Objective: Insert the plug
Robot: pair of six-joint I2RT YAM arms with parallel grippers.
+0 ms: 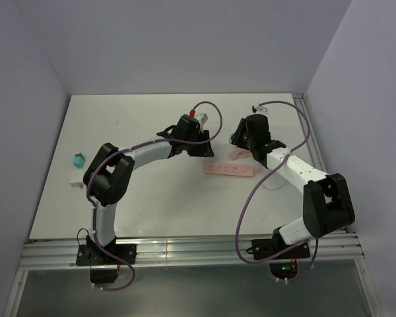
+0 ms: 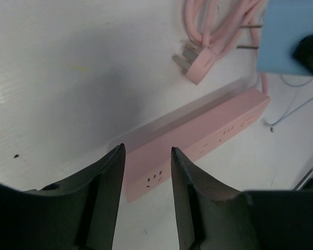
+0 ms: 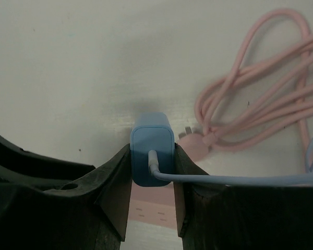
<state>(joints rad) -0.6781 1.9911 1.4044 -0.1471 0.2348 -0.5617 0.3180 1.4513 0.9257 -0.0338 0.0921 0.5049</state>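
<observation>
The small teal-green plug (image 1: 78, 159) sits at the far left of the table, beside a white block (image 1: 74, 177) and far from both grippers. The long pink power strip (image 1: 230, 170) (image 2: 208, 130) (image 3: 151, 211) lies mid-table. My left gripper (image 1: 201, 153) (image 2: 146, 148) hovers over the strip's near end, its jaws open with that end showing in the gap. My right gripper (image 1: 241, 146) (image 3: 152, 148) is shut on a blue charger block (image 3: 152, 156) (image 2: 289, 36), held well above the table behind the strip's middle. A pale blue cable (image 3: 240, 179) leaves the charger to the right.
The strip's own pink cord (image 3: 261, 104) (image 2: 214, 26) lies coiled beyond the strip, its pink pronged head (image 2: 201, 65) (image 3: 195, 143) resting close to the charger. The table (image 1: 138, 211) is white, walled at the back and sides, with a metal rail (image 1: 185, 251) at the near edge.
</observation>
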